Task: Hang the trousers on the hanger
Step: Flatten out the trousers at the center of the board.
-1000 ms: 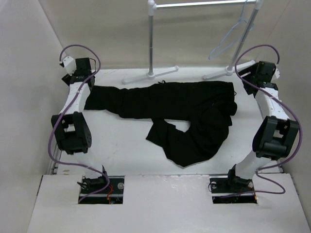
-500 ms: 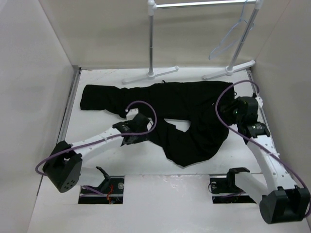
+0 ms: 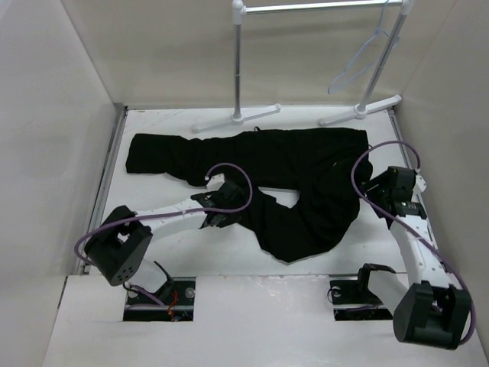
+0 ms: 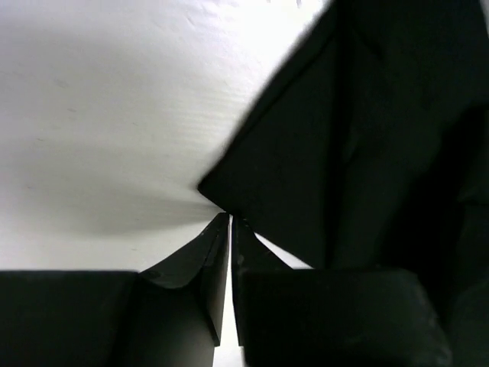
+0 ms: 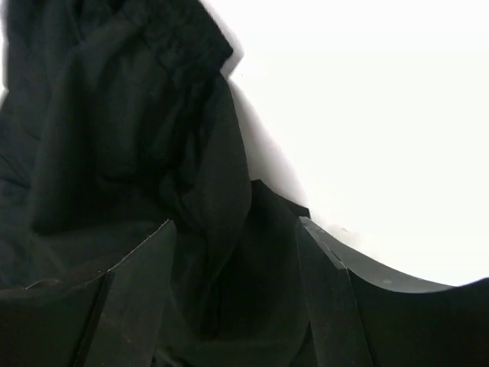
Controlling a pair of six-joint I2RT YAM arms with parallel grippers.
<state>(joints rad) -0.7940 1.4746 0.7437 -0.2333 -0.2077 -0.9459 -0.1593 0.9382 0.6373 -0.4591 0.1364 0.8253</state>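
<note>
The black trousers [image 3: 306, 160] lie spread on the white table [image 3: 168, 229], one leg stretched to the left and the other folded toward the front. My left gripper [image 3: 238, 202] is down at the folded leg's end. In the left wrist view it [image 4: 231, 220] is shut, its tips pinching the very corner of the trousers [image 4: 344, 153]. My right gripper [image 3: 374, 193] is at the waist end on the right. It [image 5: 237, 225] is open, with a fold of the trousers [image 5: 114, 115] lying between its fingers. The pale hanger [image 3: 359, 65] hangs on the rack at the back right.
A white clothes rack [image 3: 238, 61] stands at the back, its feet [image 3: 235, 118] on the table just behind the trousers. White walls close in the left, right and back. Bare table [image 5: 382, 92] lies to the right of the waist.
Both arms swung in from the back corners onto the trousers. The left gripper reached the folded leg's end and shut. The right gripper came down at the waist and shifted slightly right.
</note>
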